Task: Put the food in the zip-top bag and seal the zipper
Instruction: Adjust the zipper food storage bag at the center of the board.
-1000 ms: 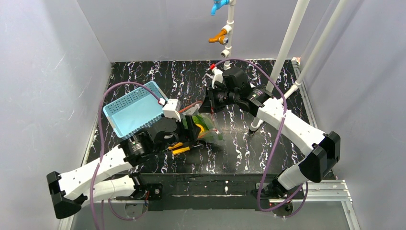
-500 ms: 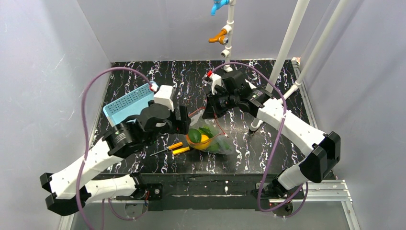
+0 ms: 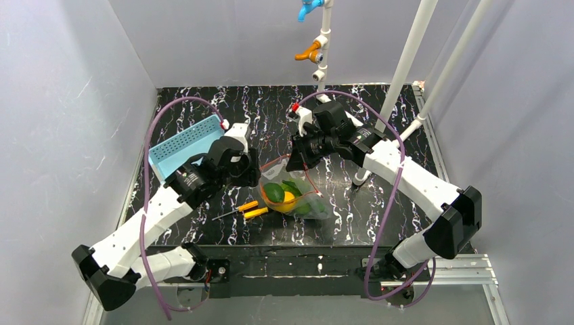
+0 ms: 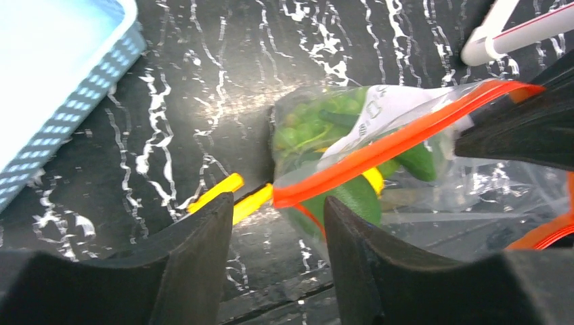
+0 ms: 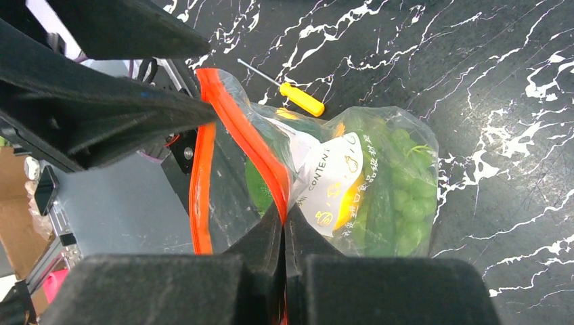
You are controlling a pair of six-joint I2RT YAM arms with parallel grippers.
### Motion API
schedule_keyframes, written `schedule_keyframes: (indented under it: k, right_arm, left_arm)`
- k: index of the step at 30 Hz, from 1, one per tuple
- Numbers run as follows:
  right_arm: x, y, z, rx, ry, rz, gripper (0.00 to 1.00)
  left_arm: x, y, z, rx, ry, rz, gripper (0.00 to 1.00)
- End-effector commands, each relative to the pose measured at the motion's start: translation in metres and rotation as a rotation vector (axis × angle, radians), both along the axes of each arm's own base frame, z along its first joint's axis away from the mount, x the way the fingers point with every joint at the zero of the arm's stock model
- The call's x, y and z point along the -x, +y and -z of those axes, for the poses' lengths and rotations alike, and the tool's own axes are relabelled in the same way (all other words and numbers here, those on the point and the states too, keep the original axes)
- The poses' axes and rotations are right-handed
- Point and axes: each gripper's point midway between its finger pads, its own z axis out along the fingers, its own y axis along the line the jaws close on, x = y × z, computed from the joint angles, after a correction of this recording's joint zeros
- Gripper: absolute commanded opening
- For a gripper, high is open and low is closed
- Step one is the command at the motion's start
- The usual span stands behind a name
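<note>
Pinching the thin red-orange zipper strip of the clear crinkly zip-top bag, the right gripper has its fingers pressed together on the mouth edge; the left gripper is spread, with the strip's free end just ahead of its gap; the bag's lower part lies on the black marbled table, weighted by the yellow and green toy food inside; the film looks limp and slippery; grasp the stiffer strip, not the film.
</note>
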Motion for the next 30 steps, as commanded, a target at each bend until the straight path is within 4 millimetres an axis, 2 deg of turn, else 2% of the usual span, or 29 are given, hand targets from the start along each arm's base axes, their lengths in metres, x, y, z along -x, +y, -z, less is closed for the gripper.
schedule_keyframes:
  k: [1,6,11,15,18,23,27,30]
  right_arm:
    - [0.003,-0.002,-0.018,-0.042,-0.055,-0.021,0.01]
    - [0.003,-0.002,-0.018,-0.03,-0.057,-0.02,0.01]
    - [0.004,-0.004,-0.017,0.002,-0.083,-0.011,0.05]
    - [0.0,-0.011,-0.015,0.048,-0.141,0.044,0.12]
    - [-0.001,-0.019,-0.015,0.065,-0.175,0.082,0.22]
    - [-0.001,-0.034,-0.02,0.036,-0.258,0.135,0.46]
    - [0.012,-0.044,-0.028,-0.073,-0.395,0.102,0.65]
    - [0.026,-0.049,-0.029,-0.183,-0.518,0.051,0.75]
  left_arm:
    - [-0.002,-0.025,-0.003,0.081,0.039,0.055,0.54]
    - [-0.003,-0.037,0.003,0.119,0.076,0.059,0.53]
    - [-0.013,-0.024,0.007,0.059,0.065,-0.014,0.12]
    - [-0.022,-0.013,0.0,0.049,0.017,-0.085,0.01]
    - [-0.03,-0.001,-0.003,0.044,-0.016,-0.171,0.0]
    - [-0.035,0.008,-0.006,0.066,-0.031,-0.269,0.0]
    - [-0.035,0.005,-0.007,0.09,-0.025,-0.277,0.0]
    - [-0.035,0.003,-0.006,0.097,-0.016,-0.276,0.0]
